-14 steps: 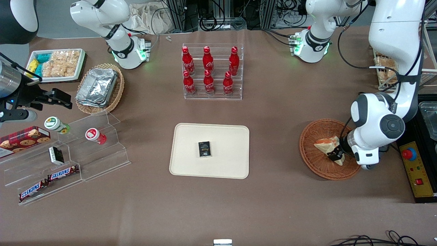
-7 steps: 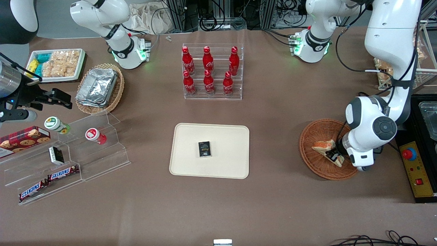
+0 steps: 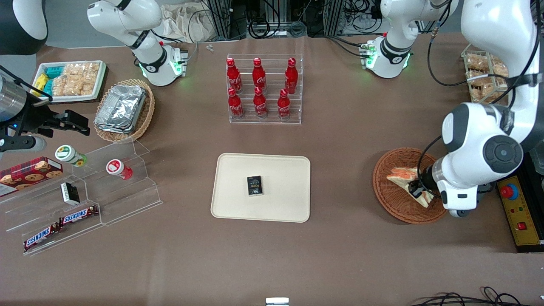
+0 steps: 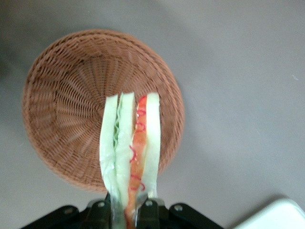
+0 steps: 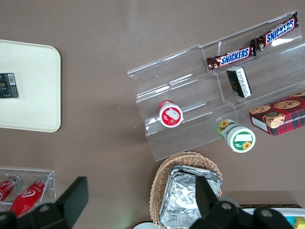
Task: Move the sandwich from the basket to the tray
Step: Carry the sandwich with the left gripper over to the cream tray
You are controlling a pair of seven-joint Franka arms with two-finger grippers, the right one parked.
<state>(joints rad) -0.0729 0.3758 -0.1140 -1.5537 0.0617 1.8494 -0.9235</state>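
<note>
Left arm's black two-finger gripper point(image 3: 415, 190) over the round reddish-brown woven wicker basket point(image 3: 389, 195), toward the working arm's end of the table. Fingers point(image 4: 98, 213) clamped on the triangular white-bread sandwich wedge point(image 3: 403, 177), one on each flat bread face. Wrist view: sandwich point(image 4: 129, 157) held edge-on, green filling layer beside one slice, orange-red layer beside the other; basket point(image 4: 66, 95) seen below it. Sandwich appears raised above the basket floor; contact with the weave cannot be told. Front view: sandwich over the basket's centre, from its 10 o'clock part to its 4 o'clock part, wedge tip toward 10 o'clock.

Large flat cream-beige rectangular tray with rounded corners point(image 3: 280, 170) at table centre, well apart from the basket, at roughly 9 o'clock from it. Small black box point(image 3: 254, 185) lying flat near the tray's middle. A pale rounded corner also visible in the wrist view, likely the tray point(image 4: 281, 214).

Clear acrylic rack of six red bottles point(image 3: 263, 89) at 12 o'clock from the tray, farther from the front camera. Pale oval wicker basket with foil containers point(image 3: 124, 109) and white tray of packaged snacks point(image 3: 70, 80) toward the parked arm's end. Clear stepped acrylic stand point(image 3: 91, 195) there too, carrying two Snickers bars point(image 3: 59, 225) and a red-lidded cup point(image 3: 118, 168). Yellow control box with red button point(image 3: 516, 208) just beside the basket at 3 o'clock.
</note>
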